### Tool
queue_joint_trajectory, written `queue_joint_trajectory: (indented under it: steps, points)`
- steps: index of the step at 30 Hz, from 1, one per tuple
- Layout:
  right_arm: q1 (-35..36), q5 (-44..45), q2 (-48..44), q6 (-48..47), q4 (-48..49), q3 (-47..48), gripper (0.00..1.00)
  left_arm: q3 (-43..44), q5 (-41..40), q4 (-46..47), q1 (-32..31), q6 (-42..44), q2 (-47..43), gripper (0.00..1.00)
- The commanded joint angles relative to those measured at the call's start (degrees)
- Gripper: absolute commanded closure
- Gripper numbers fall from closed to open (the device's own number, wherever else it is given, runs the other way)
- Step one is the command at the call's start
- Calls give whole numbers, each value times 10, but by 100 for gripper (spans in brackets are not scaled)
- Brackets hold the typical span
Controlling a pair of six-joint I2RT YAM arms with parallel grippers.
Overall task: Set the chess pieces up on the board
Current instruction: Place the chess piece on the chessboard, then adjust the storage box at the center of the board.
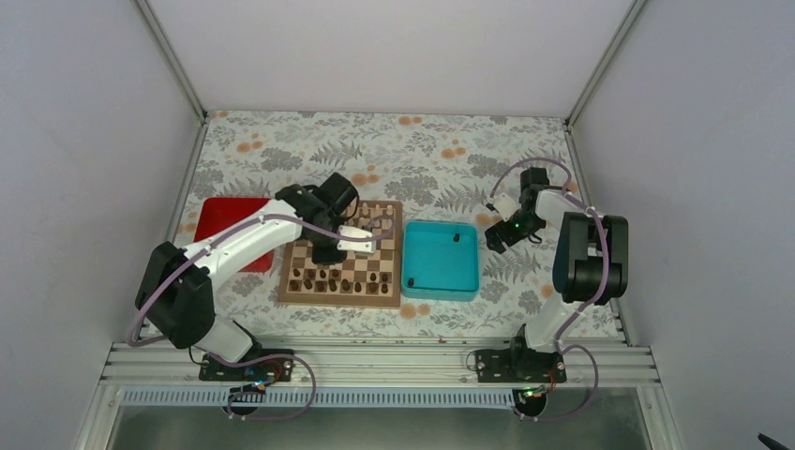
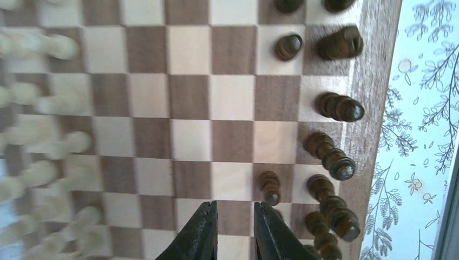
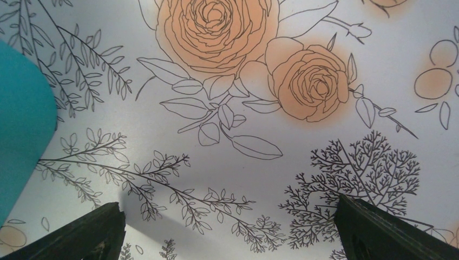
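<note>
Narrowly parted, the left gripper (image 2: 235,208) pinched nothing; board squares showed through the slit between its fingers (image 2: 201,227), which pointed down at the board (image 2: 189,92) with the tips just beside a dark pawn (image 2: 269,187) in the second row; so slim a gap suited pieces this small, and I judged it either a release or an approach, though which I could not tell. Beyond the pawn, dark pieces (image 2: 340,107) lined the outer row along the tan border; whether all stood upright the slanted view would not settle; bare squares broke the pawn row, so the set-up looked unfinished. Across the board the pale pieces (image 2: 54,49) showed blurred in their own rows. Farther out, in the top view, the left arm reached over the board's far half; the red tray (image 1: 225,220) lay to its left and the teal tray (image 1: 440,225) to its right, with what looked like two more dark pieces inside. The right gripper (image 3: 227,203) hung spread wide and empty over the cloth (image 3: 243,81) just beside the teal tray, likely parked clear of the left arm's work.
</note>
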Motion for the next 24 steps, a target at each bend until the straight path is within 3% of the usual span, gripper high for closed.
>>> queue_joint_trajectory:
  steps: [1,6,12,24]
  points:
    - [-10,1,11,-2,-4,-14,0,92,-8,-44,2,24,-2,81]
    - [-10,1,7,0,-4,-13,0,233,1,-33,-10,28,60,76]
    - [-10,-1,0,2,-2,-7,0,360,1,13,-68,17,185,57]
    - [-12,-3,3,1,2,-7,0,577,56,17,-150,11,422,57]
